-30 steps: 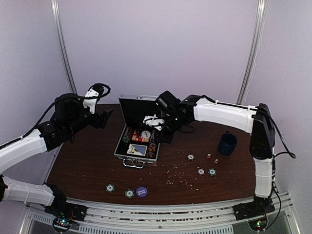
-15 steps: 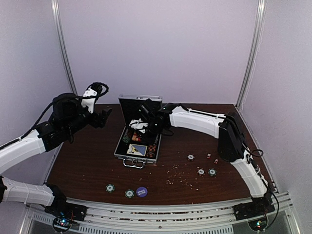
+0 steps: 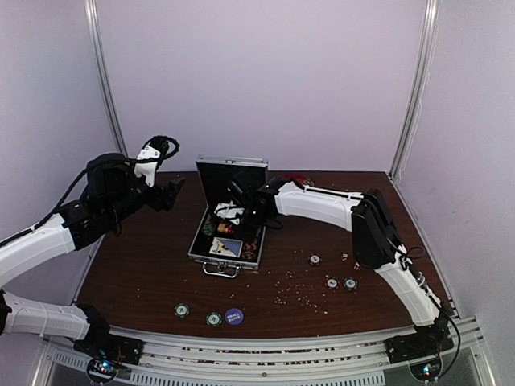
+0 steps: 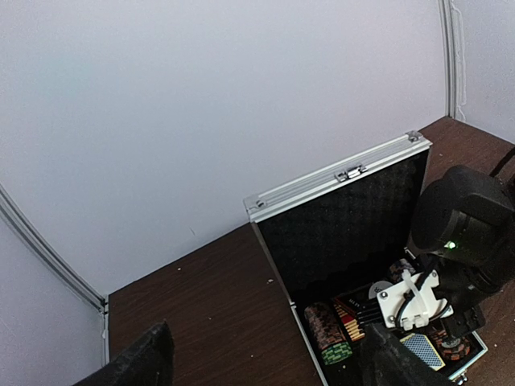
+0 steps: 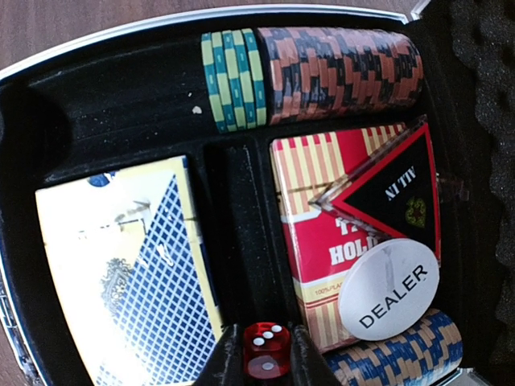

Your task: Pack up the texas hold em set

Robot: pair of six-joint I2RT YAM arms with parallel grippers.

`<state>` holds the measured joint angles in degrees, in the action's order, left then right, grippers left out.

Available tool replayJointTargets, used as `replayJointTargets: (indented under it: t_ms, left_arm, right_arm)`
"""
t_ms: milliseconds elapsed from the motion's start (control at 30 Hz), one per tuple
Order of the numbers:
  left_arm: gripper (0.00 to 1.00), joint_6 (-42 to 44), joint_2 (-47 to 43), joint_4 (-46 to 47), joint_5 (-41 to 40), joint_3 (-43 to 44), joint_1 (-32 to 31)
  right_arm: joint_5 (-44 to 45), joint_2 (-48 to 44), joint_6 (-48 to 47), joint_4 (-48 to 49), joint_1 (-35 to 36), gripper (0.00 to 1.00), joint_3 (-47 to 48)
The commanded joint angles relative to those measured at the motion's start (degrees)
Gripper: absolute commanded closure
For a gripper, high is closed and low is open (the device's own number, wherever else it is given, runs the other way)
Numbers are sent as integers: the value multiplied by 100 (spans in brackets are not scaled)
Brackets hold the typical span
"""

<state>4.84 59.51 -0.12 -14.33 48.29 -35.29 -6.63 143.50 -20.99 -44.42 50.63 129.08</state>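
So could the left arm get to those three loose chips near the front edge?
Probably yes. The left gripper hangs open at the far left, and nothing stands between it and the three chips. The right gripper holds a die over the case.

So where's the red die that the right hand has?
Right wrist view, bottom centre: the red die is pinched in the right hand over the case, between the blue deck and the red deck.

Case [image 4: 338, 233]: we see it open.
Chips [image 4: 328, 343]: some inside it, some loose on the table.
Right arm [image 4: 463, 217]: over the case.
Left gripper [image 4: 267, 363]: spread wide.
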Motion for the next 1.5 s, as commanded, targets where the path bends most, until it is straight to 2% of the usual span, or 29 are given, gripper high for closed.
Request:
replayJointTargets:
  t_ms: [0,167,300,633,833,1033,1300,1467]
  left_arm:
    - [18,38,-80,205,35,101,30]
    - [18,46,-64,206,42,99,31]
    - [18,52,-46,208,31,92,26]
    - [18,75,-72,204,-8,88,31]
    - [18,78,-56,196,9,101,26]
    - [18,78,-15,188,17,101,30]
    - [18,78,21,180,48,110,30]
    - [18,78,37,179,63,118,31]
  right_arm:
    - [34,-28,56,50,-33,76,118]
    - [-54,-439,103,30,-34,67,103]
    - [-213,-976,113,-60,-31,67,-178]
    - [-52,-3124,-190,142,-73,72,-3477]
    - [48,-3703,-212,210,-355,75,-4898]
    - [50,-3875,-246,121,-857,78,-5429]
    - [204,-3951,-168,-87,-1655,78,-5556]
    - [325,-3999,-260,-306,-1963,69,-5746]
